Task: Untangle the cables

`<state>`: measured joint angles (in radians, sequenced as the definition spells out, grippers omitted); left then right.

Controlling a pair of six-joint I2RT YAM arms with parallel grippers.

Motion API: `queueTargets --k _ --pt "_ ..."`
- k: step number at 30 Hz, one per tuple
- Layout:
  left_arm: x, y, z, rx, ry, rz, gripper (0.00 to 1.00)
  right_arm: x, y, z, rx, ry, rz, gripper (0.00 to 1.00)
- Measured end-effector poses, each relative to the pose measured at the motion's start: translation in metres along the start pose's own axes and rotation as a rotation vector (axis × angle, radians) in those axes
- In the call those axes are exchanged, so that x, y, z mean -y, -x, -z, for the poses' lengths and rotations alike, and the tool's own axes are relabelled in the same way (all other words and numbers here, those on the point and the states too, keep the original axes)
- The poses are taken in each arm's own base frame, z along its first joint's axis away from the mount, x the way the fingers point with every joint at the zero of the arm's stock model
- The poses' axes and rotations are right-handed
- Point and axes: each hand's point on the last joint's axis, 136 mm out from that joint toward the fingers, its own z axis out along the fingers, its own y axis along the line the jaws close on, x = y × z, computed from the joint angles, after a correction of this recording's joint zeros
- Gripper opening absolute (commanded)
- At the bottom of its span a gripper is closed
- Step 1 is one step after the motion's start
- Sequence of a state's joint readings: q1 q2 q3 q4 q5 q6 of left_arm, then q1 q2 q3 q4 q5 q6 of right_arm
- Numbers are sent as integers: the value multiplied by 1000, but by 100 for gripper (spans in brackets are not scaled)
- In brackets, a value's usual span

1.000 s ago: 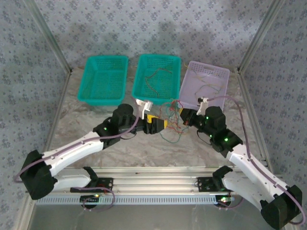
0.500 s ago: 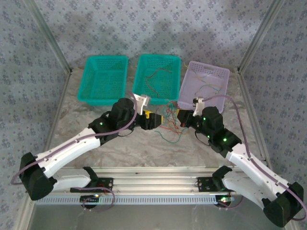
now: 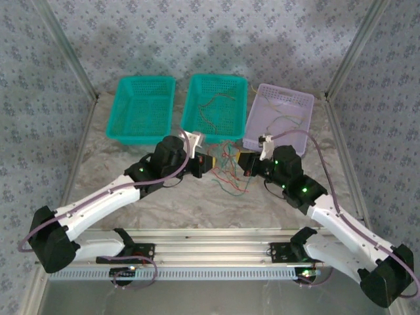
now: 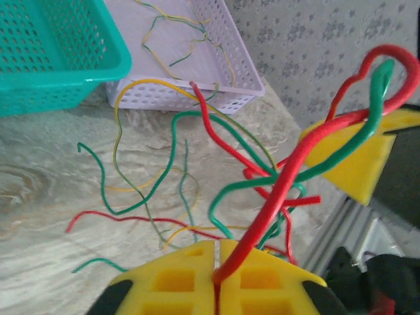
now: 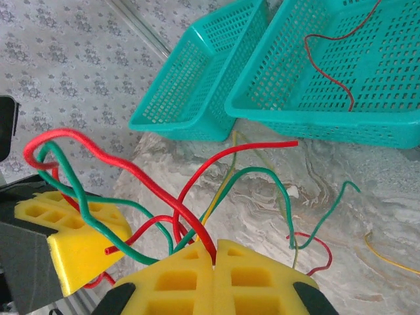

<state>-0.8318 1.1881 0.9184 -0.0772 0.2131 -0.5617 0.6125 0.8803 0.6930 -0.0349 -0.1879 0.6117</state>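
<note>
The cables (image 3: pixel 228 169) lie as a loose tangle of red, green, yellow and orange wires on the marbled table, between my two grippers. In the left wrist view my left gripper (image 4: pixel 217 252) is shut, its yellow pads (image 4: pixel 177 279) pinching a thick red cable (image 4: pixel 289 177) that rises to the upper right. My right gripper (image 5: pixel 214 248) is shut on a red cable (image 5: pixel 131 172) that arcs away to the left in a loop beside a green one (image 5: pixel 79 197). From above, the left gripper (image 3: pixel 209 164) and right gripper (image 3: pixel 244 163) face each other closely across the tangle.
Three baskets stand behind the tangle: a teal one (image 3: pixel 141 108) at left, a middle teal one (image 3: pixel 215 102) holding some wires, and a lavender one (image 3: pixel 279 115) with wires at right. Metal frame posts rise at both table sides.
The left gripper went from open to shut, closing on the red cable. Both grippers shifted slightly to the left over the tangle.
</note>
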Motion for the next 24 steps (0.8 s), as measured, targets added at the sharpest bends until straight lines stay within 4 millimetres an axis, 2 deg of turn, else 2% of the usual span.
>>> queueTargets --k 3,6,8,9,14,18,21,24 --pt "0 -1 -1 7 -9 3 0 -1 -1 -1 -7 6 1 0" --pt "-4 -6 1 7 -2 8 0 -2 -2 -1 -13 8 12 34" --pt "-6 -7 4 13 5 14 0 -5 0 1 -14 17 25 50" --pt "-7 -7 6 20 9 14 0 -8 2 1 -13 26 33 53" --pt "-7 0 13 48 12 31 0 -18 -1 2 -37 81 56 53" --pt "-7 0 13 49 12 44 0 -22 -10 -10 -75 129 54 47" --pt "-8 1 13 53 16 51 0 -15 -26 -20 -117 139 43 41" --pt "-11 2 13 58 30 54 0 -12 -42 -23 -160 152 42 43"
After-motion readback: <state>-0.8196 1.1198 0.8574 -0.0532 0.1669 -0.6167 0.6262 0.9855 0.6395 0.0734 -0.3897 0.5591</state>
